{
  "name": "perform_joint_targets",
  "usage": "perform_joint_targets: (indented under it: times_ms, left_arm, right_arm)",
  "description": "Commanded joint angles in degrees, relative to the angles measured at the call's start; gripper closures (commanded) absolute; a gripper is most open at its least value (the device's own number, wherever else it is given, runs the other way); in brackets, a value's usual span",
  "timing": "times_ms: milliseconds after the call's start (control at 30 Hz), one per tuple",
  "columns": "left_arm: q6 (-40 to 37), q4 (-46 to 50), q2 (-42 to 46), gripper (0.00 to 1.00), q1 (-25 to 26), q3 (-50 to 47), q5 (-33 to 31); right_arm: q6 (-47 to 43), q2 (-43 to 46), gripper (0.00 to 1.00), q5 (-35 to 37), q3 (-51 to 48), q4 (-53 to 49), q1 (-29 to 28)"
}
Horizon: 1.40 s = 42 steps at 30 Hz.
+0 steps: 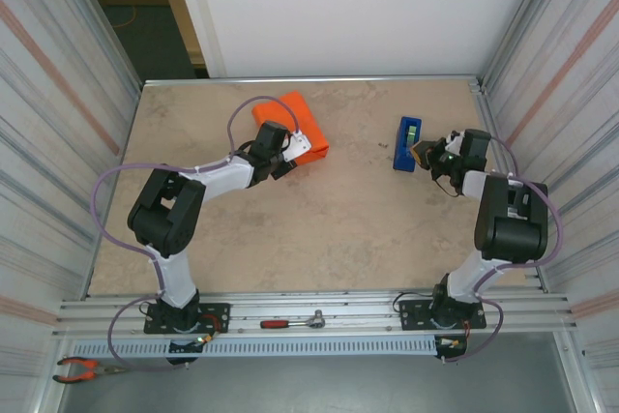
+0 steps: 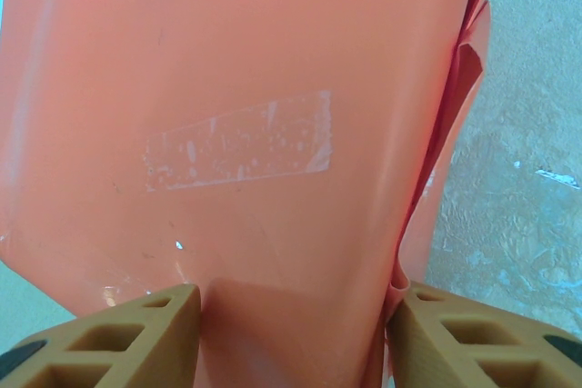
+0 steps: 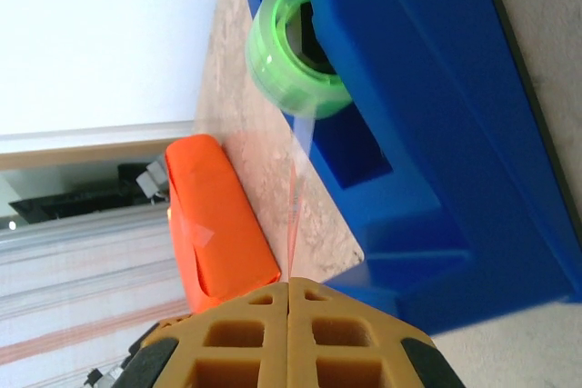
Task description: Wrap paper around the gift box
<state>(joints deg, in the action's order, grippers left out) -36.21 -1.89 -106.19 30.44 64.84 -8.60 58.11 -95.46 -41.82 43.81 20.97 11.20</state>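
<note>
We should draw the tape strip [image 3: 294, 206] straight from the blue dispenser [image 3: 427, 88], right end effector [image 3: 289, 286] pinched on it; left end effector [image 2: 296, 302] clamps the orange paper [image 2: 236, 61].

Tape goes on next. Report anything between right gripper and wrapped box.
The blue tape dispenser sits beside the right gripper, which pinches its tape, on the side facing the paper-wrapped box. Beyond it, bare table up to the box, held by the left gripper.

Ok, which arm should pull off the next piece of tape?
Right. Its jaws are shut on the tape strand by the blue dispenser; the left's jaws hold the orange paper.
</note>
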Motion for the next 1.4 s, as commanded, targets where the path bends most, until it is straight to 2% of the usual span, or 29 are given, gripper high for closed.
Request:
perform_joint_targets:
  times_ms: [0, 367, 500, 800, 1067, 1367]
  left_arm:
    - [1.4, 5.5, -3.1, 0.47, -0.6, -0.2, 1.3]
    - [1.3, 5.5, -3.0, 0.47, -0.6, -0.3, 1.3]
    - [1.3, 5.5, -3.1, 0.47, -0.6, -0.2, 1.4]
    - [1.2, 5.5, -3.1, 0.47, -0.6, -0.2, 1.4]
    - [1.2, 5.5, -3.2, 0.47, -0.6, -0.2, 1.4]
    - [1.2, 5.5, -3.1, 0.47, -0.6, -0.2, 1.4]
  right_arm:
    - [1.4, 4.1, 1.00, -1.4, -2.5, -0.8, -0.6]
    - [3.5, 8.7, 1.00, -0.8, -7.6, 0.6, -1.0]
    - [2.7, 10.8, 1.00, -0.4, -7.1, -2.1, -1.0]
    - [3.5, 11.6, 1.00, 0.0, -8.9, -2.3, -1.1]
    - [5.1, 9.6, 1.00, 1.0, -11.8, 0.8, -1.6]
    - [8.4, 2.9, 1.00, 2.1, -14.0, 7.8, -1.5]
